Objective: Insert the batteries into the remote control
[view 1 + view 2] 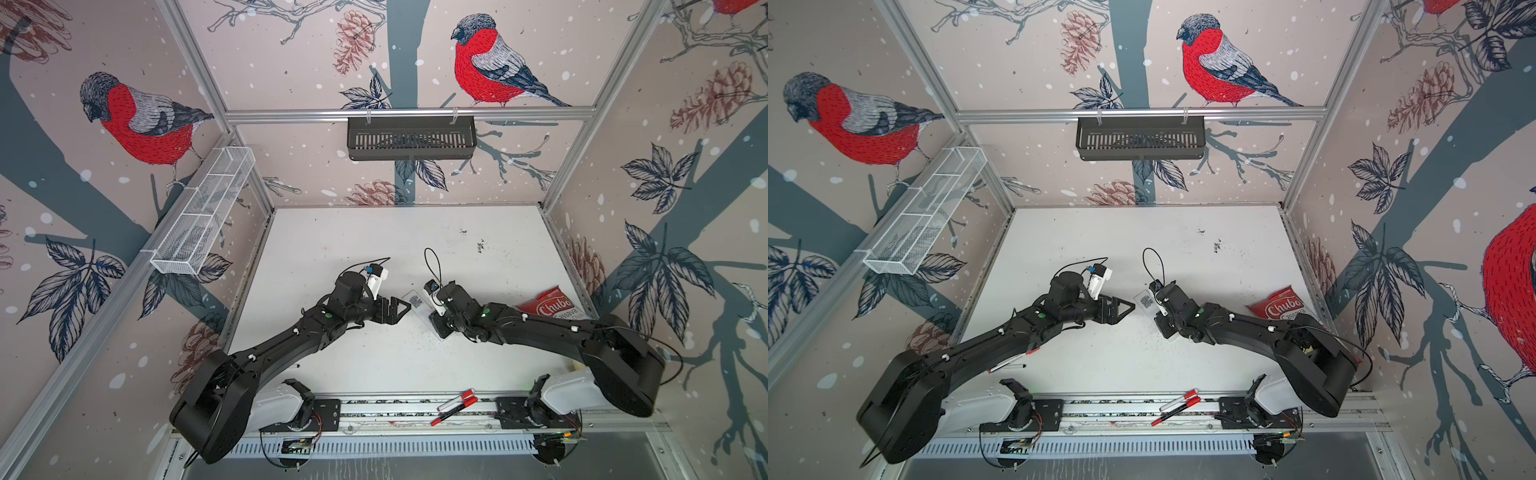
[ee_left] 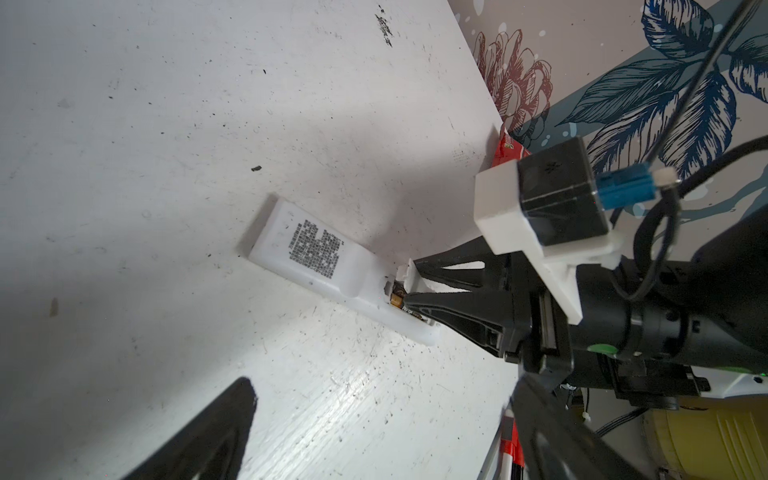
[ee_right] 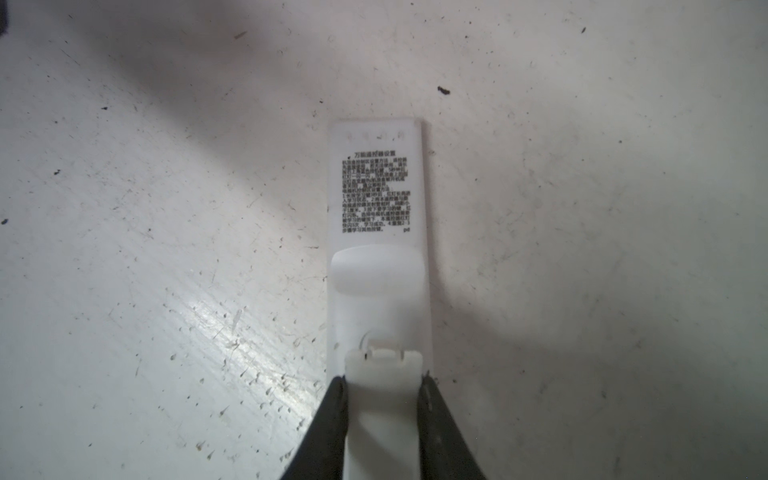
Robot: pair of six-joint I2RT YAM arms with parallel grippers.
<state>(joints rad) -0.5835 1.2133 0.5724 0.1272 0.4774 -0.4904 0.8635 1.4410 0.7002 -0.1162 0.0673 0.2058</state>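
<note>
The remote control (image 1: 415, 300) (image 1: 1145, 300) lies back-up on the white table, its printed label (image 3: 376, 193) facing up. My right gripper (image 3: 384, 380) (image 1: 432, 311) is shut on the white battery cover (image 3: 384, 399), held over the remote's near end. In the left wrist view, the cover (image 2: 409, 272) stands tilted above the open compartment, where a battery's copper end (image 2: 397, 300) shows. My left gripper (image 2: 382, 415) (image 1: 405, 308) hovers open just left of the remote with nothing between its fingers.
A red snack bag (image 1: 548, 309) lies at the table's right edge. Red-and-white marker pens (image 1: 455, 403) rest on the front rail, and one more pen (image 1: 1007, 367) lies under the left arm. A black basket (image 1: 411, 139) hangs on the back wall, a white wire basket (image 1: 203, 212) on the left.
</note>
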